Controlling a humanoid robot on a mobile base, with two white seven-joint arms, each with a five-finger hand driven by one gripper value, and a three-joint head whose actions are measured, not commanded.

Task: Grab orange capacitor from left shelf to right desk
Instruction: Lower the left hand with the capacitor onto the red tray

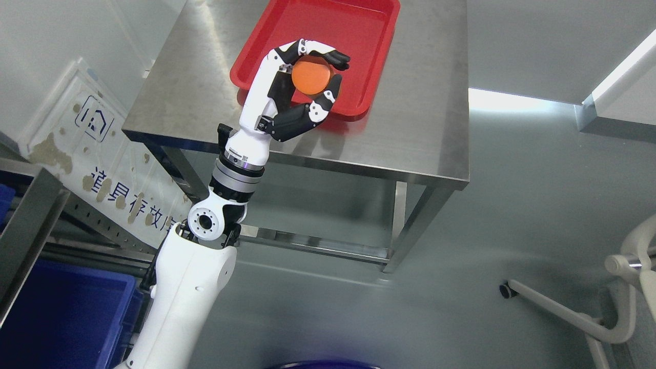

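My left hand [328, 77] reaches up from the lower left and is shut on the orange capacitor [311, 78], a round orange disc pinched between the thumb and the curled fingers [335, 57]. The hand and disc hover over the near part of a red tray [353, 31] lying on the steel desk [425, 113]. I cannot tell how high the disc is above the tray floor. The right arm does not show.
A steel shelf frame [31, 225] with blue bins [66, 318] stands at the lower left. A sign panel with print [97, 154] leans beside the desk. A white wheeled frame [589, 318] sits on the grey floor at the lower right.
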